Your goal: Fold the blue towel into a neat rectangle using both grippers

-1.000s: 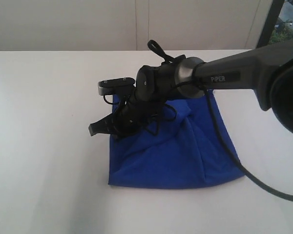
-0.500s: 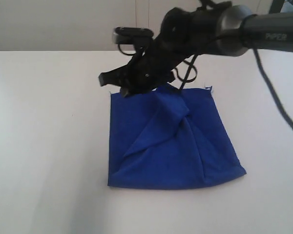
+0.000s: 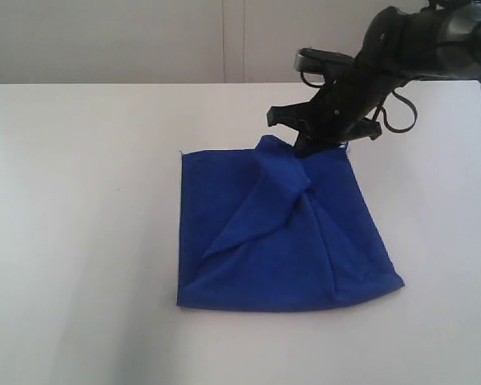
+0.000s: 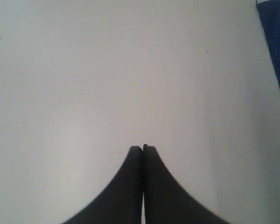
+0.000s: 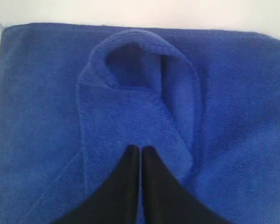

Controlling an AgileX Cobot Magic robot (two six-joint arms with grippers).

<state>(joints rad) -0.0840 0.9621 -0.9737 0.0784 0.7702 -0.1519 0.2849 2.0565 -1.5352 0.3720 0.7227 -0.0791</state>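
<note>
Blue towel [image 3: 289,241] rumpled, right hand [image 5: 140,148] closed above its raised fold, left hand [image 4: 143,148] closed, empty

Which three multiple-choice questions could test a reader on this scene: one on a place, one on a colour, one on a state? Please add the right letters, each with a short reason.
1. What does the right gripper point at?
A) a cup
B) the raised fold of the blue towel
C) a box

2. What colour is the table?
A) white
B) brown
C) green

3. How do the jaws of the left gripper stand?
A) wide open
B) closed on the towel
C) shut, holding nothing

Answers:
1 B: the right wrist view shows the fold just past the gripper's tips.
2 A: the surface is white all around the towel.
3 C: the jaws meet over bare table, and the towel shows only at the picture's edge.
</note>
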